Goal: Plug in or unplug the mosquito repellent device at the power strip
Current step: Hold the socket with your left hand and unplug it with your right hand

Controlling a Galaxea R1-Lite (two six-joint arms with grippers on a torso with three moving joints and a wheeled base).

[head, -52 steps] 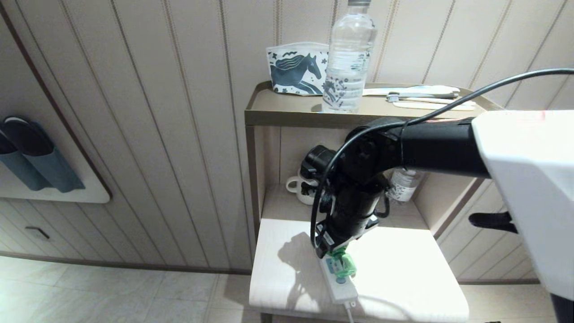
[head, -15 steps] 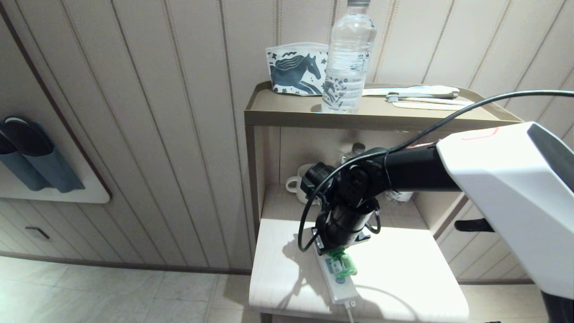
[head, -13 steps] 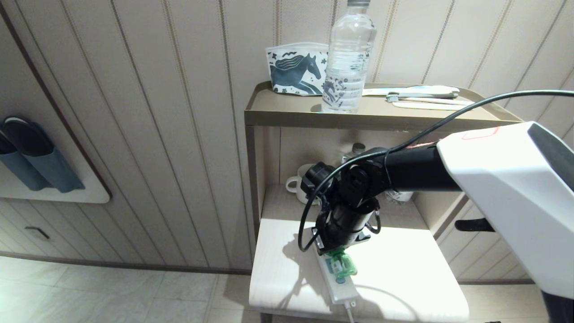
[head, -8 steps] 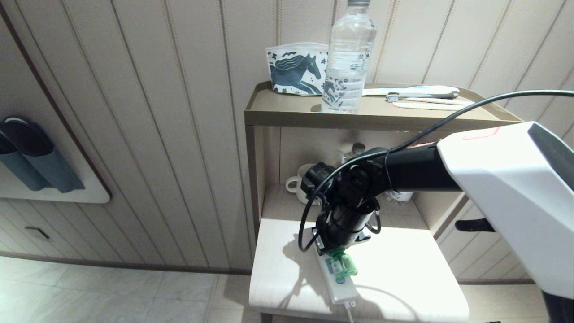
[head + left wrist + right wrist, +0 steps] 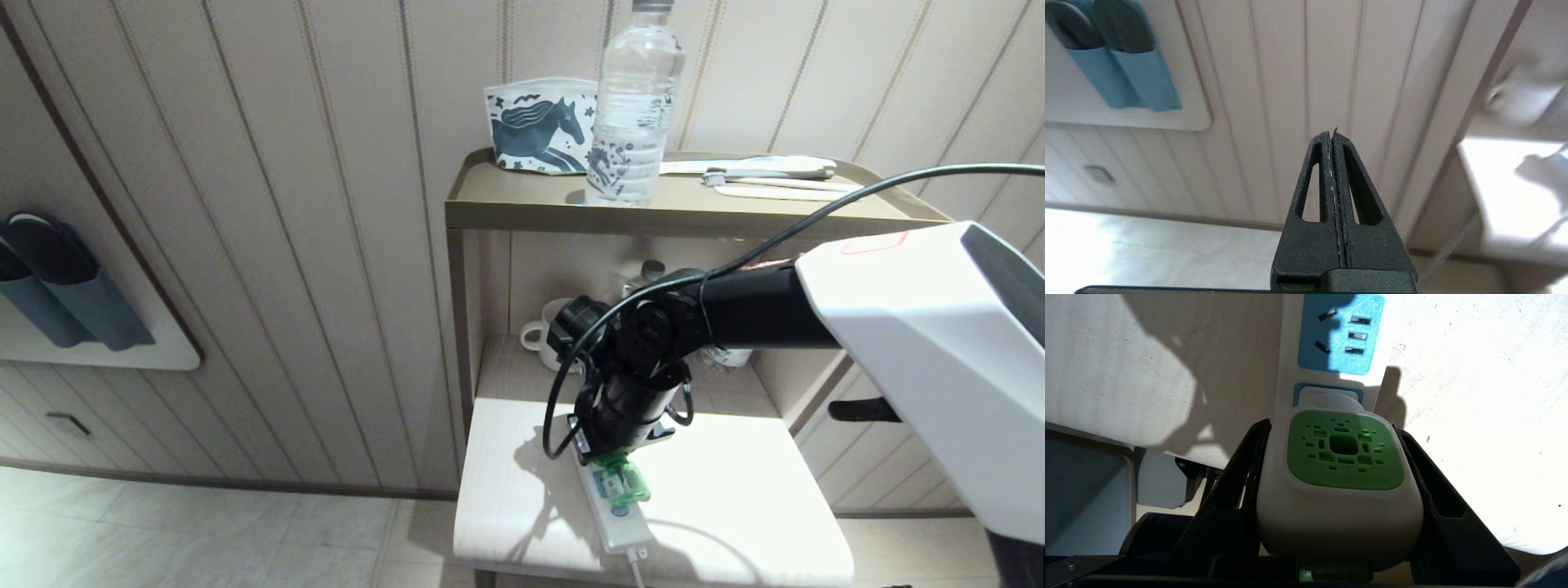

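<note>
The mosquito repellent device [image 5: 1345, 457], with a white body and a green vented face, sits between the fingers of my right gripper [image 5: 1331, 428], which is shut on its sides. Its plug end rests against a light-blue socket face of the white power strip [image 5: 1341, 339], and the prongs are hidden. In the head view the device [image 5: 624, 482] stands on the power strip [image 5: 624, 527] under my right gripper [image 5: 616, 461], which points down. My left gripper [image 5: 1332, 136] is shut on nothing, off to the left facing the panelled wall.
The strip lies on a low white table [image 5: 735, 506] in front of a brown shelf unit [image 5: 522, 214]. A water bottle [image 5: 635, 106], a horse-print pouch [image 5: 539, 126] and toothbrushes [image 5: 775, 175] sit on top. A mug [image 5: 539, 335] stands inside. Slippers [image 5: 57, 286] hang on the left wall.
Compared with the oldest frame, my right arm has sunk and drawn in with the device over the strip. Over the last second the head view shows nothing moving.
</note>
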